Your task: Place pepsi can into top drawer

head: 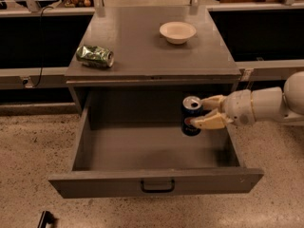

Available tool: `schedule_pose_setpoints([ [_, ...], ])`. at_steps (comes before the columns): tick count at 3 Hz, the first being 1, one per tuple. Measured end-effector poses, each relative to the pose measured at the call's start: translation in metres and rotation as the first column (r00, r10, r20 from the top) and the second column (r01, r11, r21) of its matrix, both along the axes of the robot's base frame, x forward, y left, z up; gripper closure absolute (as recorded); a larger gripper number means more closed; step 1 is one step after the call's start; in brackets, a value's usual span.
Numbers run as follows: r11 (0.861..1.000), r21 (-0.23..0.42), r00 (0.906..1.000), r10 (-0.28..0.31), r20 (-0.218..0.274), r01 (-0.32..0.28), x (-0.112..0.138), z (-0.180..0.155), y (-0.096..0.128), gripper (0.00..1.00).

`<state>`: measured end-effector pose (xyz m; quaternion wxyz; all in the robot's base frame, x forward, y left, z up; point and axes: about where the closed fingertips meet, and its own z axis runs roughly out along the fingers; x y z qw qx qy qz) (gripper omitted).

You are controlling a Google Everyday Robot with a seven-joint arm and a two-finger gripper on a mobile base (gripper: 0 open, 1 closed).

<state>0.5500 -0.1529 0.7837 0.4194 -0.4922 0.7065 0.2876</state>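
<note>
Over the open top drawer, right side: I've got the gripper reaching in from the right, fingers clamped on the pepsi can. Can is upright, silver top up, inside the drawer's outline near the right wall, just below the bench edge. Can't tell whether its base touches the drawer floor. Drawer is pulled out, black handle centred on the front panel. On the bench: dented green can on its side at left, white bowl toward the back right, well apart.
</note>
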Motion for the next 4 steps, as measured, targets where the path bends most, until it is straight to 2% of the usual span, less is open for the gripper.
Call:
schedule_pose_setpoints([
  [1,0.997,0.077,0.9993,0.022,0.03,-0.025,-0.014,-0.06,-0.011,0.81],
  [2,0.994,0.101,0.9994,0.029,0.02,-0.031,-0.014,-0.08,-0.011,0.59],
  [4,0.994,0.103,0.9991,0.038,0.019,-0.04,-0.014,-0.08,-0.006,0.11],
])
